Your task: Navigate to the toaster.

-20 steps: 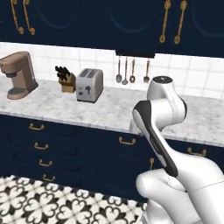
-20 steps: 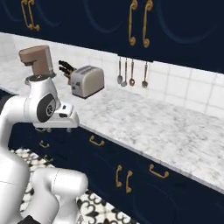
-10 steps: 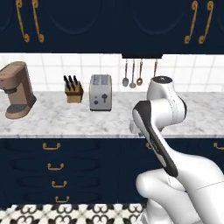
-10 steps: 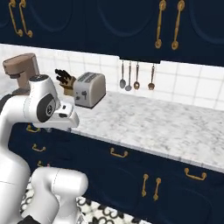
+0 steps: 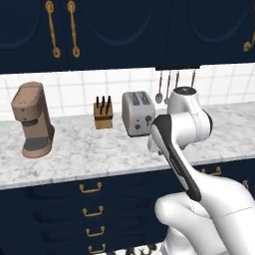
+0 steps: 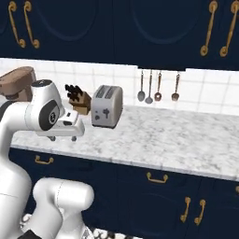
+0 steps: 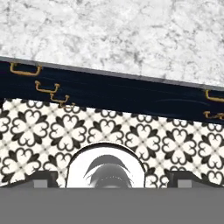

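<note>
Left base view places the small silver-grey metal toaster (image 5: 138, 113) at the marble surface's (image 5: 89, 154) back edge, almost straight ahead, so navigation appears nearly complete; the gripper's opening cannot be told.

Toaster (image 5: 138, 113): small silver-grey metal box with rounded corners, two long slots in its top and a dark lever and knob on its end face (image 6: 107, 106). It stands upright on the marble counter near the tiled wall, beyond the pincer (image 6: 62, 137) and above it.
</note>
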Controlling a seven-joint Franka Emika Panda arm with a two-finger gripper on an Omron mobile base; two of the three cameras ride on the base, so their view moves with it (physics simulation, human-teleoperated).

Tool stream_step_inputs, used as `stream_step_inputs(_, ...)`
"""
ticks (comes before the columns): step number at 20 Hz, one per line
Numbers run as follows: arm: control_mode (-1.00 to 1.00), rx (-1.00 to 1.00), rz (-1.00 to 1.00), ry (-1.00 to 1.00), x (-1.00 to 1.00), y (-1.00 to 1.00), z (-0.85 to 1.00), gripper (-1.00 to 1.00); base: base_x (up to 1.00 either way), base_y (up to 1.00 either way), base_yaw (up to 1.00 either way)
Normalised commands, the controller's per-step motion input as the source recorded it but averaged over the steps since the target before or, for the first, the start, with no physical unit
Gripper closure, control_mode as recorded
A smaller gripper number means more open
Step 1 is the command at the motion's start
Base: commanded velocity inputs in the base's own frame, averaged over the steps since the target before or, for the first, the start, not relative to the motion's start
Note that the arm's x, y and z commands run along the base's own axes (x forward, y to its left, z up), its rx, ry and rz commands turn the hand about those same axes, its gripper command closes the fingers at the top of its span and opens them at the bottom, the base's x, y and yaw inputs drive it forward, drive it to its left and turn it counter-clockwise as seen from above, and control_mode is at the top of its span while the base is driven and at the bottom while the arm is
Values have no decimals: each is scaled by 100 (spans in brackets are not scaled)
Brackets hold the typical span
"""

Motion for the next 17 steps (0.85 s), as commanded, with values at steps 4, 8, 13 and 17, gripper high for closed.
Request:
stream_step_inputs(4, 100, 0, 0, 0, 0, 0, 0, -100, 47, 38, -27)
stream_step_inputs(8, 100, 0, 0, 0, 0, 0, 0, -100, 42, 6, -18)
stream_step_inputs(13, 100, 0, 0, 0, 0, 0, 0, -100, 45, 1, -9)
stream_step_inputs(17, 100, 0, 0, 0, 0, 0, 0, -100, 41, 3, -7)
